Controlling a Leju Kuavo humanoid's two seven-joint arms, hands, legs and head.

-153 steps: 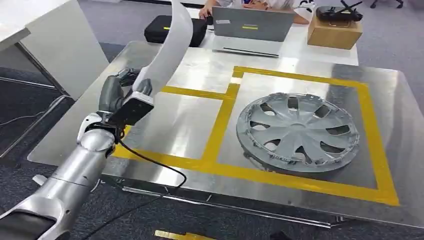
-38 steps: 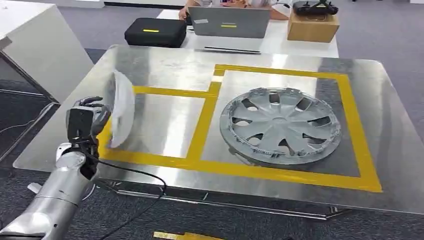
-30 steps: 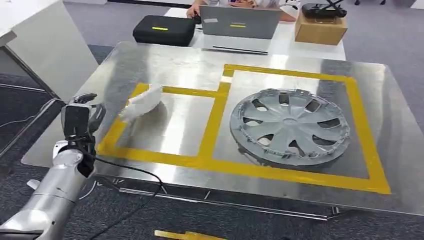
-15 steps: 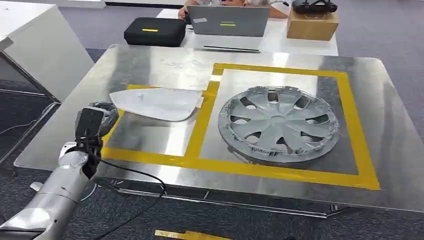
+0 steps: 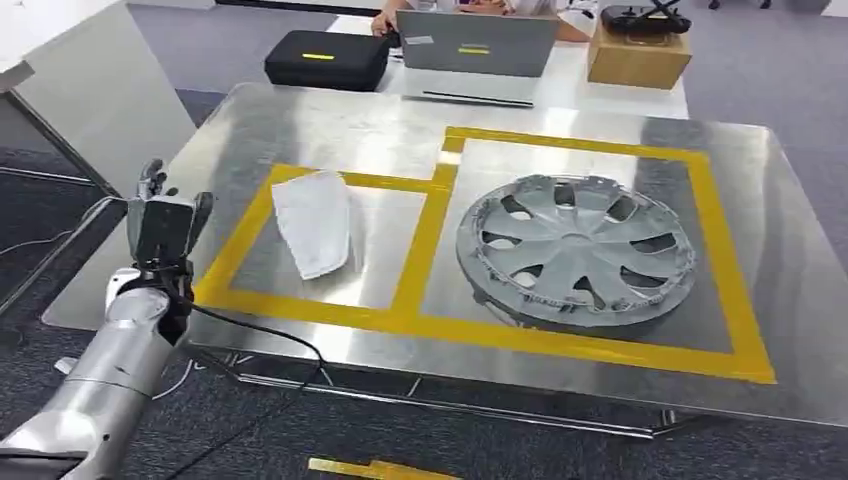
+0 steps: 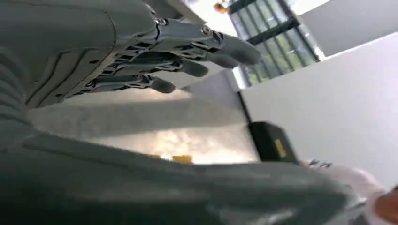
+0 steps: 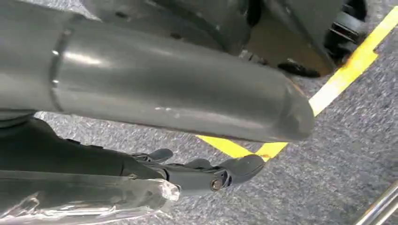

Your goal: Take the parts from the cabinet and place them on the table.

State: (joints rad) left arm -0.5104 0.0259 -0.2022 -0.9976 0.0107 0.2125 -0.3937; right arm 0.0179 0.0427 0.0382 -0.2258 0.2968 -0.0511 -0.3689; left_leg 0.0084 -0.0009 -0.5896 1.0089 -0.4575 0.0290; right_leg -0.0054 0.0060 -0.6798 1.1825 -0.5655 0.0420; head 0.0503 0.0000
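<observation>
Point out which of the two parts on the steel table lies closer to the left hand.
The white curved panel, lying in the smaller taped box nearest the left hand. The grey wheel cover sits in the larger box, farther off.

A black case [image 5: 325, 60] with a yellow label is lying on a white desk [image 5: 640, 98] beyond the metal table. Beside it, a grey laptop [image 5: 474, 45] is standing open, a person's hand [image 5: 385, 25] resting near it. 1 cardboard box [image 5: 638, 60] is carrying a black device [image 5: 648, 18].
</observation>
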